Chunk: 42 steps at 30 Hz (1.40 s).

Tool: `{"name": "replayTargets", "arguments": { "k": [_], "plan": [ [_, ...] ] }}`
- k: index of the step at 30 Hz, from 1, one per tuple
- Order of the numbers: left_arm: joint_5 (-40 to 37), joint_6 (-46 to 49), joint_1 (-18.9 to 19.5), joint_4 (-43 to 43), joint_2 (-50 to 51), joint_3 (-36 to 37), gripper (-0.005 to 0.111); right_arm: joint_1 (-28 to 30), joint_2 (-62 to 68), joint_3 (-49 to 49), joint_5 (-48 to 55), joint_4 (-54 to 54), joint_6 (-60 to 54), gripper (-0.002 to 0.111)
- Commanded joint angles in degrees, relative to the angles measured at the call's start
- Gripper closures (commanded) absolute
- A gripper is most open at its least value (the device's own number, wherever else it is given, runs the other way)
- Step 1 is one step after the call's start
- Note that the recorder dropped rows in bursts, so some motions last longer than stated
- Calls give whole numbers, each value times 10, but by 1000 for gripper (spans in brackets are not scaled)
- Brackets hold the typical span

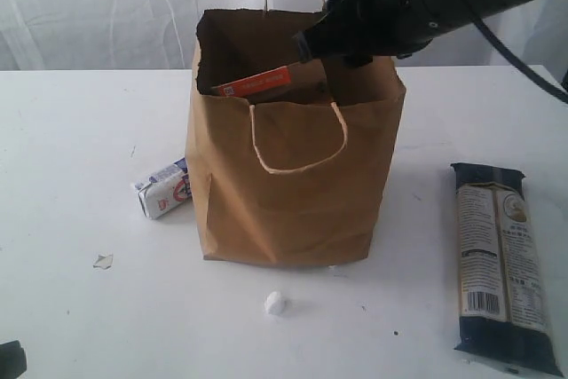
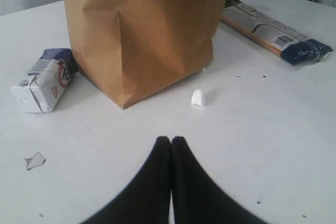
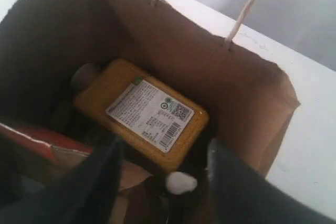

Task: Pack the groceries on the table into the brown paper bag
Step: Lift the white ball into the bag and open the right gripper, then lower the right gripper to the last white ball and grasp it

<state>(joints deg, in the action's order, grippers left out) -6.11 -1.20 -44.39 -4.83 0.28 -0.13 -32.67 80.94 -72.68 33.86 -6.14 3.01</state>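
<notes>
The brown paper bag (image 1: pixel 293 193) stands upright mid-table. My right gripper (image 3: pixel 163 148) hangs in its mouth, open, holding nothing. Beneath it the yellow-grain bottle (image 3: pixel 142 108) lies on its side inside the bag, label up. A pouch with an orange-red strip (image 1: pixel 257 82) leans against the bag's inner wall. The small white-blue carton (image 1: pixel 164 188) lies on the table against the bag's left side. The long dark-blue packet (image 1: pixel 501 264) lies flat at the right. My left gripper (image 2: pixel 171 140) is shut and empty, well above the table in front of the bag (image 2: pixel 142 24).
A small white lump (image 1: pixel 276 303) lies on the white table (image 1: pixel 80 130) just in front of the bag. A torn paper scrap (image 1: pixel 103 261) lies at the front left. The bag's back loop handle stands above its rim; the front one hangs down.
</notes>
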Motion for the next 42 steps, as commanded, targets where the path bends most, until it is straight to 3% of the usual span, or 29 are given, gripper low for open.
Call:
{"name": "replayTargets", "arguments": {
  "k": [1, 10, 20, 30, 35, 42],
  "plan": [
    [0, 0, -3, -3, -3, 1, 107, 4, -21, -6, 0, -17, -2, 47],
    [0, 0, -3, -3, -3, 1, 107, -16, -192, 58, 84, -17, 10, 51],
    [0, 0, -3, -3, -3, 1, 107, -57, -314, 218, 201, 7, 33, 53],
    [0, 0, -3, -3, -3, 1, 107, -91, -258, 371, 40, 67, 23, 53],
    [0, 0, -3, -3, -3, 1, 107, -106, -178, 382, -28, 117, 21, 50],
    [0, 0, -3, -3, -3, 1, 107, -182, -60, 380, -146, 136, 16, 49]
  ]
}}
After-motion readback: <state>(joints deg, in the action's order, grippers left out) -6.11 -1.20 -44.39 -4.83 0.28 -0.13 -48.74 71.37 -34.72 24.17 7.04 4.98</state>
